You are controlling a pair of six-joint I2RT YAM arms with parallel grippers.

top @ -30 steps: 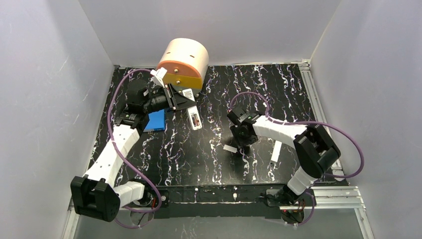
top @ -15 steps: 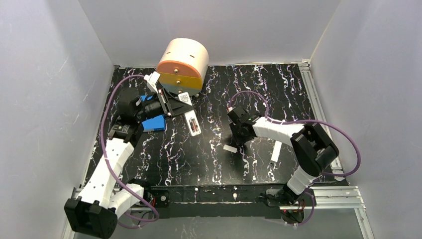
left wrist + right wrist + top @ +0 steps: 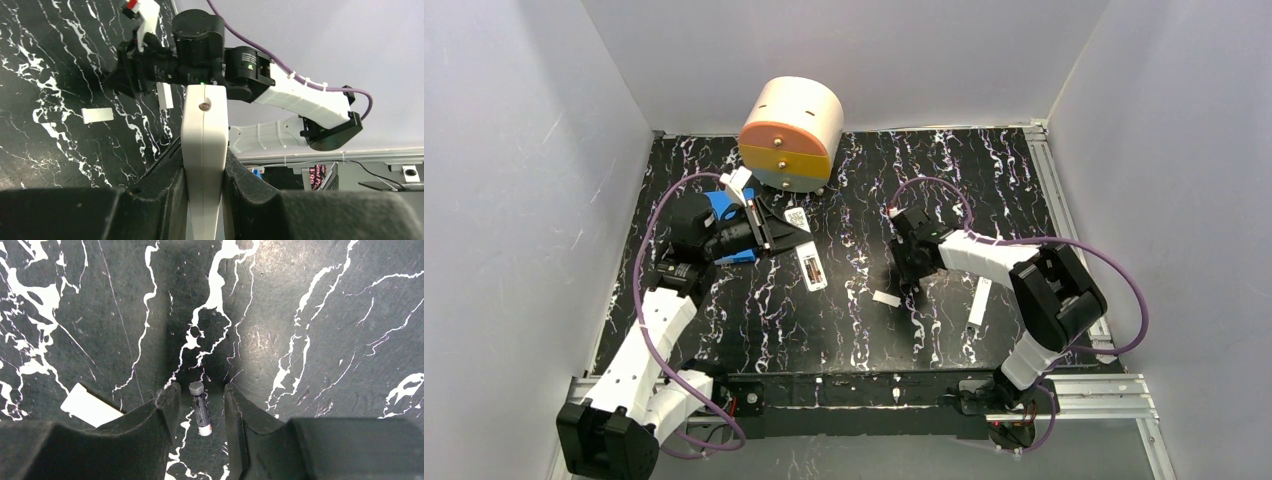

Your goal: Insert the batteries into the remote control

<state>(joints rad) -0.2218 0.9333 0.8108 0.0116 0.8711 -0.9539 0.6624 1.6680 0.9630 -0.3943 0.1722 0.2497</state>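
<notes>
The white remote control (image 3: 202,120) stands edge-on between my left gripper's (image 3: 202,157) jaws, which are shut on it. From above, the remote control (image 3: 811,268) sticks out of the left gripper (image 3: 786,238) over the table's middle, its back up, with a dark strip in the open compartment. One of the batteries (image 3: 200,409), dark with a grey cap, lies on the table between the fingers of my right gripper (image 3: 201,392). That gripper is open, with a gap on each side of the battery. In the top view the right gripper (image 3: 916,272) hides this battery.
A small white cover piece (image 3: 886,299) lies just left of the right gripper, also seen at its finger (image 3: 91,408). A long white bar (image 3: 978,303) lies to the right. A cream and orange drum (image 3: 790,136) stands at the back, and a blue block (image 3: 740,256) sits under the left wrist.
My left arm has carried the remote control nearer, away from the drum. The right gripper's jaws have narrowed a little around the battery.
</notes>
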